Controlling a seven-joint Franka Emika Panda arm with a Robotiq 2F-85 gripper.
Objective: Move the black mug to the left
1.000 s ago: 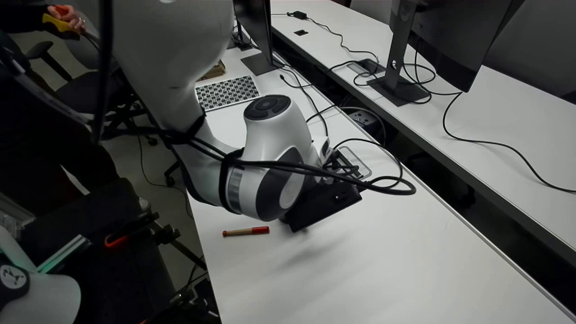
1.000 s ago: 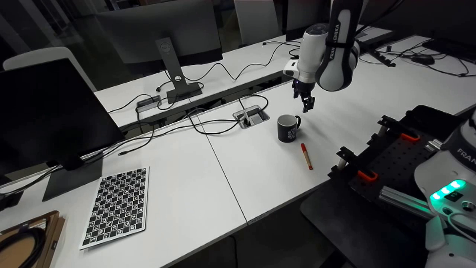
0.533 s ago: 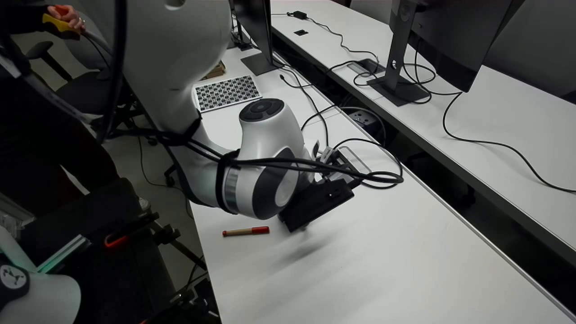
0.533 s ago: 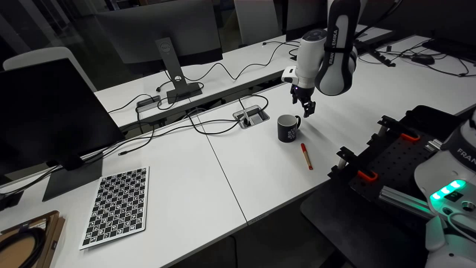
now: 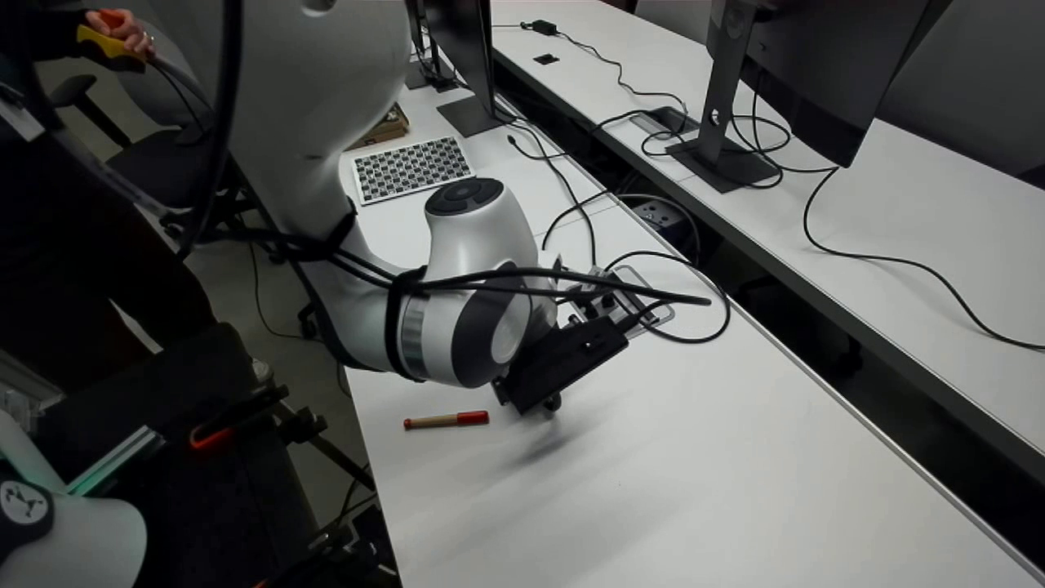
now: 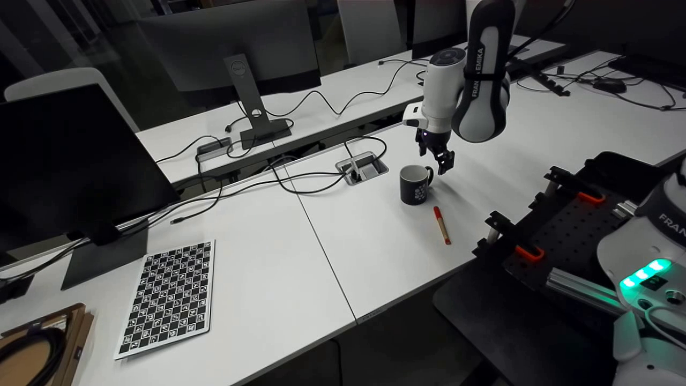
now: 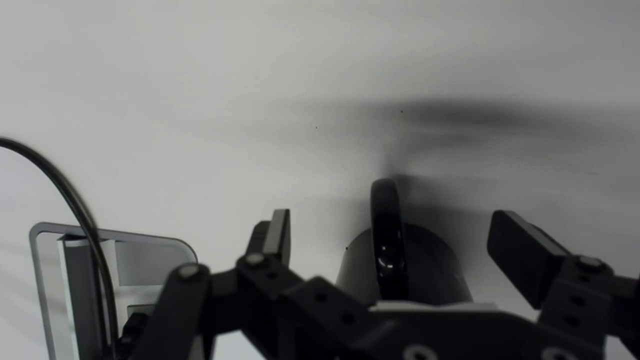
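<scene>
The black mug [image 6: 411,190] stands upright on the white table in an exterior view, its loop handle toward my gripper [image 6: 436,156]. The gripper is above and just behind the handle side, apart from the mug. In the wrist view my gripper [image 7: 392,216] is open, its two fingers wide apart. The mug [image 7: 434,270] and its handle [image 7: 387,235] show between the fingers, with nothing gripped; the mug's top is hidden behind the gripper body. In an exterior view the arm [image 5: 482,327] and the black wrist camera [image 5: 563,363] hide most or all of the mug and the fingers.
A red-capped pen [image 6: 441,225] lies in front of the mug. It also shows in an exterior view [image 5: 446,420]. A cable box [image 6: 362,167] with cables is set in the table beside the mug. A checkered board [image 6: 169,295] and a monitor [image 6: 75,166] stand farther left.
In an exterior view the gripper has moved down and slightly left, closer to the mug handle. The mug and pen have not moved.
</scene>
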